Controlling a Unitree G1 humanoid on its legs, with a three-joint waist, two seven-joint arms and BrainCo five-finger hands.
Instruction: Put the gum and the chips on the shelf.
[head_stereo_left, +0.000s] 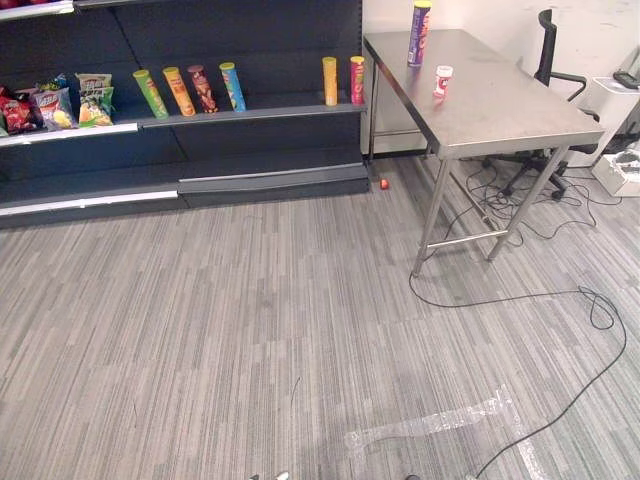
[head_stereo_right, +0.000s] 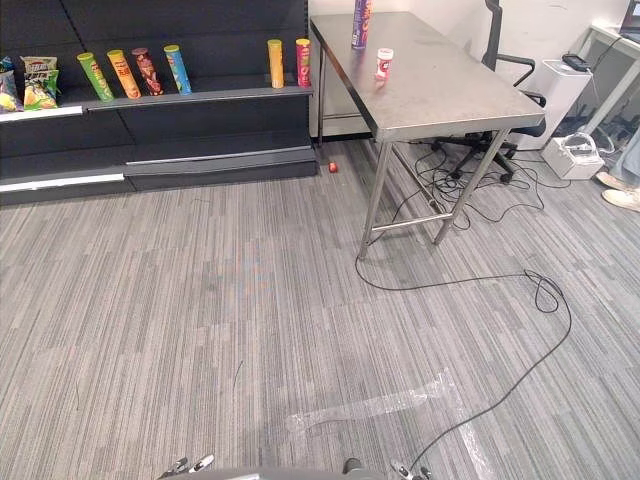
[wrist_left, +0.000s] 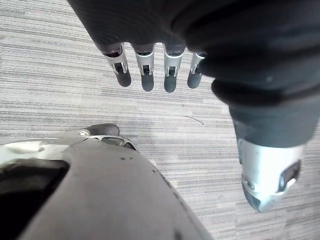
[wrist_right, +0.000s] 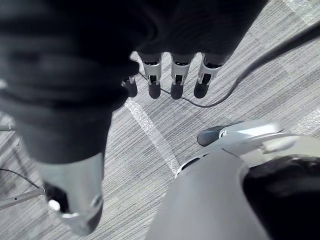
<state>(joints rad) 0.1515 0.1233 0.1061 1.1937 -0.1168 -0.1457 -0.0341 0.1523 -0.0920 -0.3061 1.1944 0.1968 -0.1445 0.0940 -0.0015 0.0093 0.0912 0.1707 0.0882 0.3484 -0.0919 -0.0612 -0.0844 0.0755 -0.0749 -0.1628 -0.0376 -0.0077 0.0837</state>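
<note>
1. Currently on the table: chips can (head_stereo_left: 419, 33), tall and purple with a yellow lid. It stands upright at the far end of the steel table (head_stereo_left: 520, 120). Judged light, stiff-walled and smooth. Its height and narrow foot make it likely to tip if knocked near the top. Best hold: round the middle of the tube, thumb set against the fingers.
2. Gum bottle (head_stereo_left: 443, 81), small and white with a red label. It stands upright on the same table, nearer the robot than the chips can and apart from it. Judged light and hard, and small enough to slip from a wide grasp. Best hold: a close pinch round the body.
3. Shelf (head_stereo_left: 250, 112), a dark unit left of the table. Its middle board carries a row of cans (head_stereo_left: 180, 91), some leaning, with a bare stretch between the blue one and the yellow one. Snack bags (head_stereo_left: 60, 100) lie further left.
4. Left hand (wrist_left: 146, 75) hangs over the grey carpet (wrist_left: 60, 90). The fingers are straight and relaxed, the thumb stands off, and it holds nothing.
5. Right hand (wrist_right: 175, 82) hangs over the carpet likewise, fingers loose and empty.
6. Status: neither item is taken up, and both stand well apart from the hands. Judged first need: an approach to the table.
</note>
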